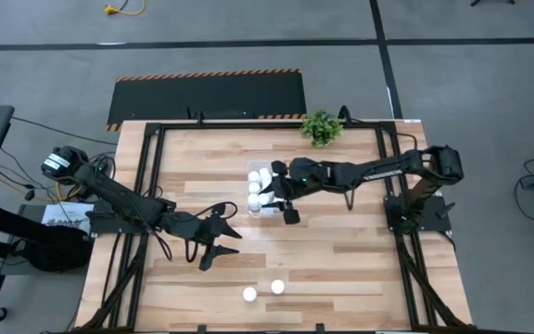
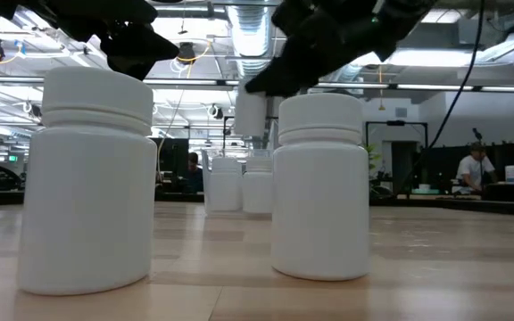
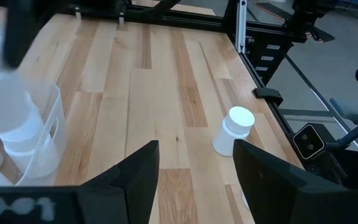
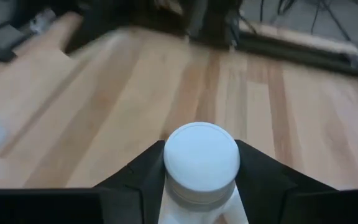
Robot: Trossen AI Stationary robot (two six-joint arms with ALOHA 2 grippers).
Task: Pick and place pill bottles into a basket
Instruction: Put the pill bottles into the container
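Two white pill bottles (image 1: 249, 294) (image 1: 277, 288) stand upright on the wood table near its front edge; they loom large in the low view (image 2: 87, 178) (image 2: 321, 183). The clear basket (image 1: 260, 206) sits mid-table with several bottles (image 2: 226, 183) inside. My right gripper (image 1: 272, 197) is over the basket, shut on another pill bottle (image 4: 201, 155), which hangs above it (image 2: 250, 114). My left gripper (image 1: 221, 249) hovers left of the basket, open with nothing between its fingers (image 3: 194, 180). One of the front bottles (image 3: 234, 130) stands ahead of it. My right gripper pinches the bottle's body just under its cap (image 4: 197, 190) between its two fingers, one on each side. The fingers come from the table's right, slanting downward. The bottle is lifted clear of the table and looks upright in the low view.
A small green potted plant (image 1: 320, 127) stands at the table's far edge. Black frame rails (image 1: 146, 186) run along the table's sides. Bare wood lies between the basket and the two front bottles. People show in the room behind (image 2: 473, 169).
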